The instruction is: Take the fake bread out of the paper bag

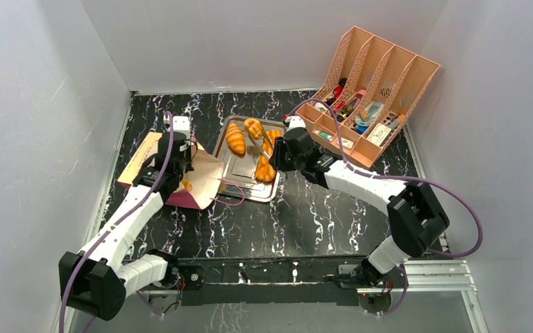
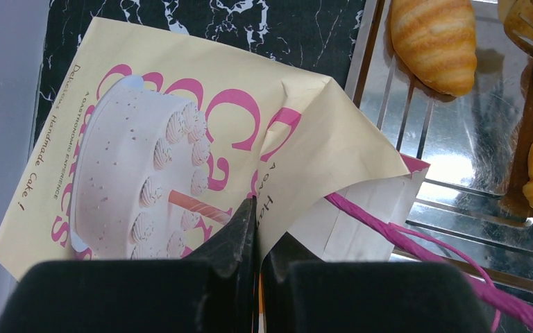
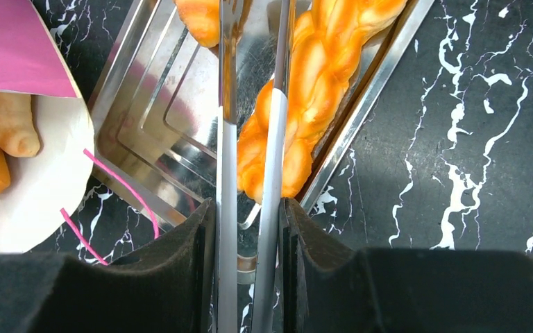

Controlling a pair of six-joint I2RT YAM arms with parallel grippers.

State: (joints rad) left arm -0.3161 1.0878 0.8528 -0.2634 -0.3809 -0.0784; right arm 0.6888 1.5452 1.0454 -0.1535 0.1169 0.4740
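The paper bag [image 1: 146, 154] lies on its side left of the metal tray [image 1: 239, 189], mouth toward the tray. My left gripper [image 2: 257, 211] is shut on the bag's upper edge [image 2: 305, 139] and holds the mouth open. Two pieces of fake bread [image 3: 3, 118] lie inside the mouth. On the tray are a croissant [image 1: 235, 138] and a braided loaf [image 3: 319, 76]. My right gripper [image 3: 248, 208] is shut on metal tongs [image 3: 225, 139], which hold a small roll over the tray; their tips run out of the right wrist view.
A peach file rack [image 1: 368, 90] with small items stands at the back right. The bag's pink cord handles [image 2: 416, 239] trail over the tray's near rim. Grey walls close in the black marble table [image 1: 319, 215] on three sides.
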